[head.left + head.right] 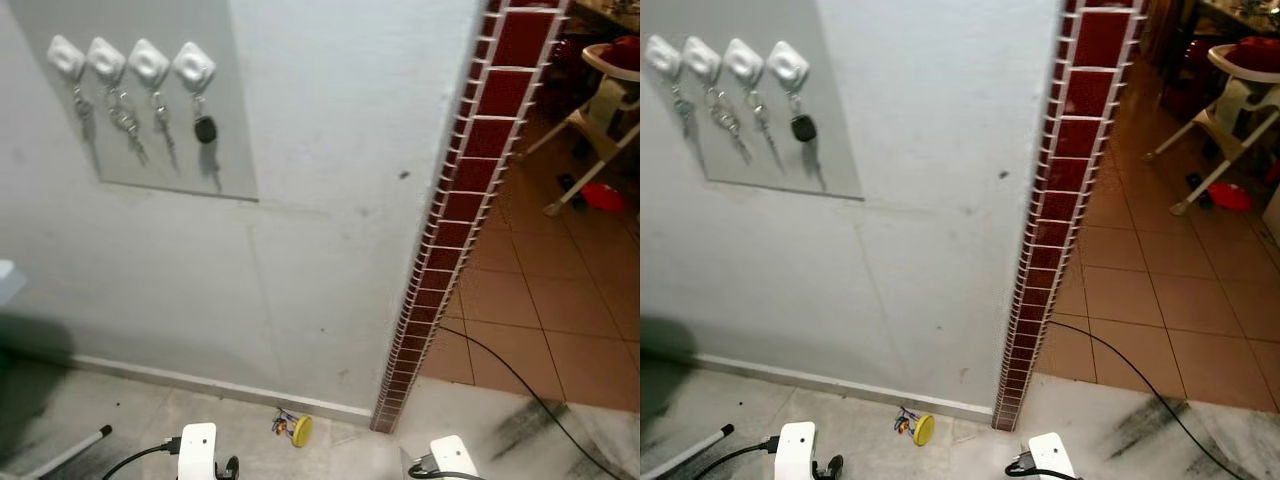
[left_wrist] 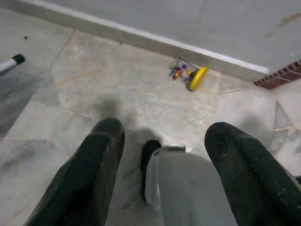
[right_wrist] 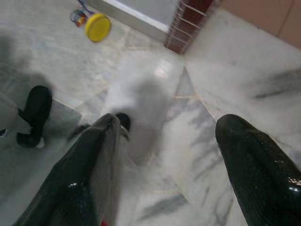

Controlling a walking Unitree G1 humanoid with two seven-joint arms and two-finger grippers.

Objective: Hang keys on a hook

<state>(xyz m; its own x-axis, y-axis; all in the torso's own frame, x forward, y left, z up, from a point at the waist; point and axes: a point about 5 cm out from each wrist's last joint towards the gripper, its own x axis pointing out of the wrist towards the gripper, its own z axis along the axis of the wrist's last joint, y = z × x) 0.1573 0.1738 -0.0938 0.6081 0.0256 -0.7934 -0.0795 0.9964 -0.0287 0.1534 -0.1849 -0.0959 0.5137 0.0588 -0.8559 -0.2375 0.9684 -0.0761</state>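
On four hooks, keys hang.

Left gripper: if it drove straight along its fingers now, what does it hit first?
Most likely the marble floor. The left gripper is open and angled down at bare tile, short of the yellow-tagged keys by the baseboard. Depth is uncertain.

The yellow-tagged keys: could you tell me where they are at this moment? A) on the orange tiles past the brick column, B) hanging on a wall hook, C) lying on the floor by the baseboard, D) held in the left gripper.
C: the yellow-tagged keys lie on the marble floor beside the baseboard, below the hooks; both grippers are open and hold nothing.
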